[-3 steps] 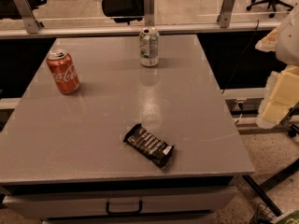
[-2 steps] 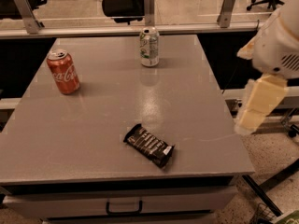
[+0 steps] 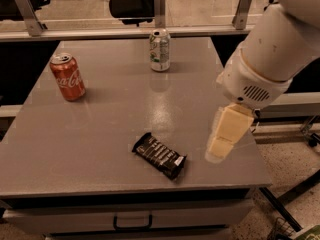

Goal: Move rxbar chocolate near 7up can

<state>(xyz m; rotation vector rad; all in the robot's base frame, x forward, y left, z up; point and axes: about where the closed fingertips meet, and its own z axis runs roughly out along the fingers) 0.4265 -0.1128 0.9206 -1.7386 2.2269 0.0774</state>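
The rxbar chocolate (image 3: 159,155), a black shiny wrapper with white lettering, lies flat and slanted near the front edge of the grey table (image 3: 100,109). The 7up can (image 3: 160,50), white-silver with green markings, stands upright at the back middle of the table. My gripper (image 3: 220,149) hangs from the white arm (image 3: 265,59) over the table's right front part. It is to the right of the bar, a short way off and not touching it. It holds nothing that I can see.
A red Coca-Cola can (image 3: 67,77) stands upright at the back left of the table. A rail with metal posts (image 3: 160,6) runs behind the table. A drawer handle (image 3: 132,220) shows below the front edge. Floor lies to the right.
My arm has swung in from the right edge of the view, and the gripper now hangs over the table's right front part, closer to the bar. The bar and both cans have not moved.
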